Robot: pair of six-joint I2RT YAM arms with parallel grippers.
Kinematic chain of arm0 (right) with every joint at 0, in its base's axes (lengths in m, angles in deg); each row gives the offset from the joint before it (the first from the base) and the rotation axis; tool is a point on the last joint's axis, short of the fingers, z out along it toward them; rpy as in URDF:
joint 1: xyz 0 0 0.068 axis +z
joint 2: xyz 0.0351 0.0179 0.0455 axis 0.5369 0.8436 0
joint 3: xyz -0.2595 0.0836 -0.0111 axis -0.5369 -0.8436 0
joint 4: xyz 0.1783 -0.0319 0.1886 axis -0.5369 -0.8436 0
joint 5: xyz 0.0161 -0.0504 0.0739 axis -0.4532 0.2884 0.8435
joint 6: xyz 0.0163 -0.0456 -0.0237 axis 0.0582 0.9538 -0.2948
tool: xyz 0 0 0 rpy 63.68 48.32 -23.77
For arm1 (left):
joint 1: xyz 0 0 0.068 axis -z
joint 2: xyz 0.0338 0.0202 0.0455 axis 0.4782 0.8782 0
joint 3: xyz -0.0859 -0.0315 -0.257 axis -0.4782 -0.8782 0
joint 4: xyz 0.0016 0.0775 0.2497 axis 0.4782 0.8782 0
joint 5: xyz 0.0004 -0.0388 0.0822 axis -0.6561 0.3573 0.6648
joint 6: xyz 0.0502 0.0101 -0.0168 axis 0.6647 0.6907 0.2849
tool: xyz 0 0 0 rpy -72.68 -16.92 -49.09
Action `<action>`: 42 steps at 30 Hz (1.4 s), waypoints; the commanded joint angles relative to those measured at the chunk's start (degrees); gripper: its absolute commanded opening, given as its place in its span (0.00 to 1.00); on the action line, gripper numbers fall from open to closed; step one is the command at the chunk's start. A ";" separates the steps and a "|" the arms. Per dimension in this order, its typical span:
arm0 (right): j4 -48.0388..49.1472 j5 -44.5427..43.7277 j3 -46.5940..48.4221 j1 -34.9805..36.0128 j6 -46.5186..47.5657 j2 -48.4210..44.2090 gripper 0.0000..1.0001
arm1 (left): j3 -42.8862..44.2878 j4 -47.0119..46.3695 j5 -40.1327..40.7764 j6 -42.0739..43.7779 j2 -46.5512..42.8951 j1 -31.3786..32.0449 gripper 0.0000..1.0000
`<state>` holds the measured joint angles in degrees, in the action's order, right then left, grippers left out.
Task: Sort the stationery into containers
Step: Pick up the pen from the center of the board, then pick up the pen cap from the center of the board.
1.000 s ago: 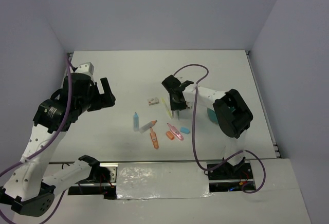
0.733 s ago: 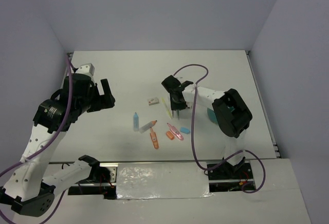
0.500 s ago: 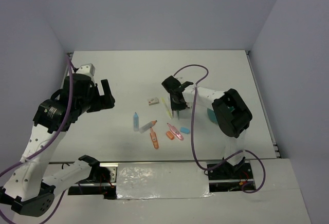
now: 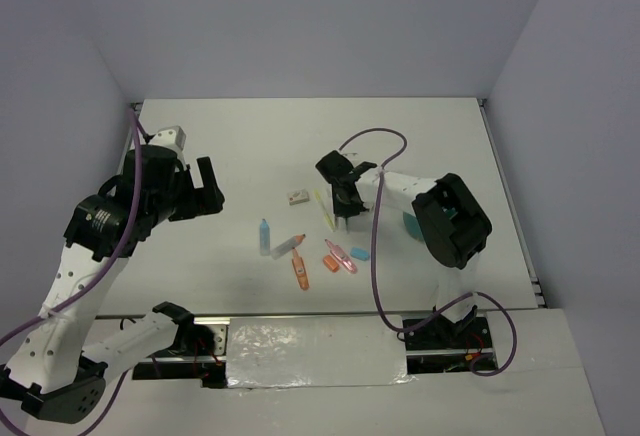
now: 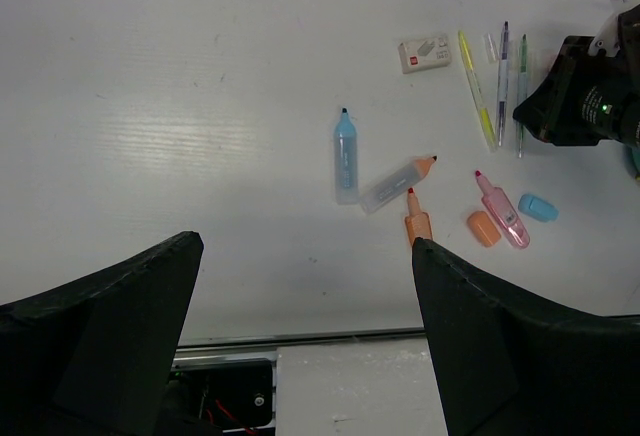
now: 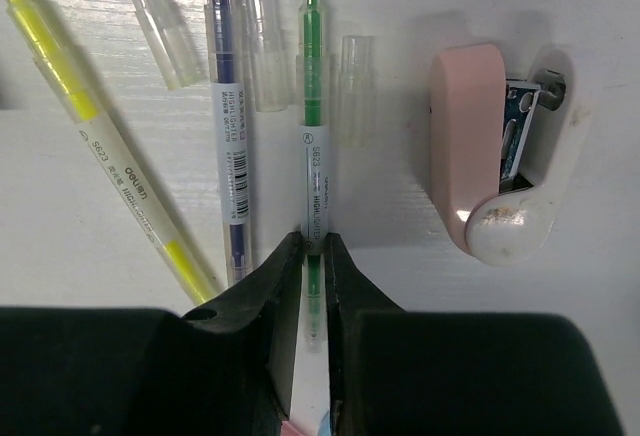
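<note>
My right gripper [image 6: 314, 256] is shut on a thin green pen [image 6: 312, 106] that lies on the white table. Beside it lie a blue pen [image 6: 230, 136], a yellow pen [image 6: 100, 156], three clear caps and a pink-white clip [image 6: 480, 156]. From above, the right gripper [image 4: 344, 218] is low over the pens. The teal cup [image 4: 410, 224] is mostly hidden behind the right arm. My left gripper [image 5: 305, 246] is open and empty, held high over the table's left side [image 4: 205, 188].
In the left wrist view lie a light blue tube [image 5: 345, 156], a grey highlighter [image 5: 395, 184], an orange highlighter [image 5: 417, 224], an orange highlighter cap, a pink highlighter [image 5: 503, 211], a blue highlighter cap and a white eraser [image 5: 425, 53].
Both arms have barely shifted. The items lie where they were.
</note>
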<state>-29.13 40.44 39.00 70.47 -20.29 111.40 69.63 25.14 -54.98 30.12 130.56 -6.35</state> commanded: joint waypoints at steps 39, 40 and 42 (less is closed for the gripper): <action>-26.74 1.68 -2.40 -4.07 2.64 -50.89 0.00 | 37.74 -14.59 0.58 -28.47 70.14 15.84 0.51; -26.83 1.94 -3.01 -3.99 2.73 -51.24 0.00 | 38.80 -14.24 0.76 -29.17 71.36 15.93 0.50; -27.00 2.12 -3.72 -4.07 3.16 -52.29 0.00 | 41.78 -13.27 0.93 -29.62 74.44 15.93 0.47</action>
<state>-55.29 41.58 36.34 66.58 -18.21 60.98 107.00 9.82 -55.75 3.13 202.97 9.08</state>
